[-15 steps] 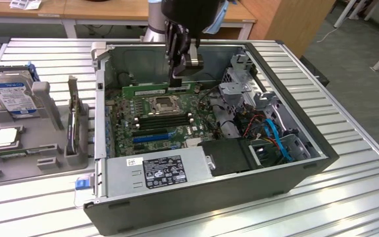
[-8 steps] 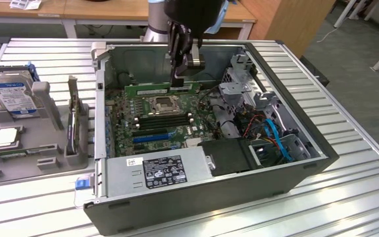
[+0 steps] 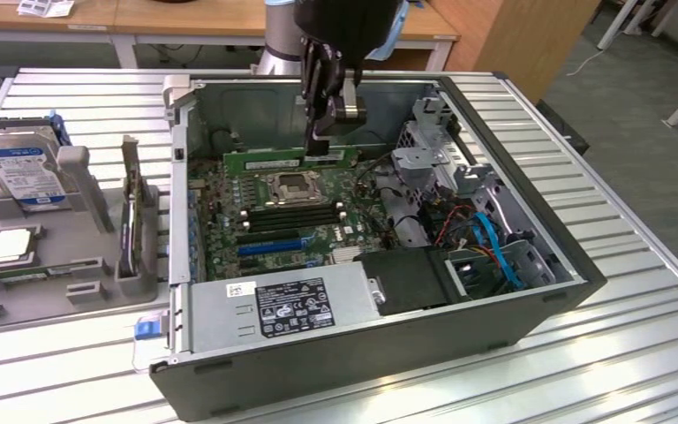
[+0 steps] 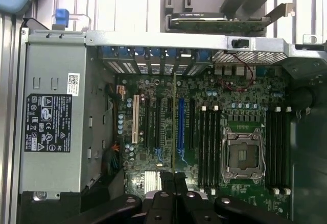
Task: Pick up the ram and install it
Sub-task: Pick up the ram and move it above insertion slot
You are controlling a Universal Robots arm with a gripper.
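One gripper (image 3: 322, 141), jaws clamped on top edge of ram (image 3: 271, 160). Stick held level, contact edge down, to meet slot squarely. Ram inside open computer case (image 3: 433, 353), low over motherboard (image 3: 215, 203), just behind CPU socket (image 3: 294, 187), parallel to black memory slots (image 3: 286, 216). Seated or not: cannot tell.

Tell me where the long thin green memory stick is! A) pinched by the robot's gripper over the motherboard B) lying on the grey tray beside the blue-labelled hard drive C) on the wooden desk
A: the black gripper is shut on the long thin green ram stick, holding it over the green motherboard in the open grey computer case.
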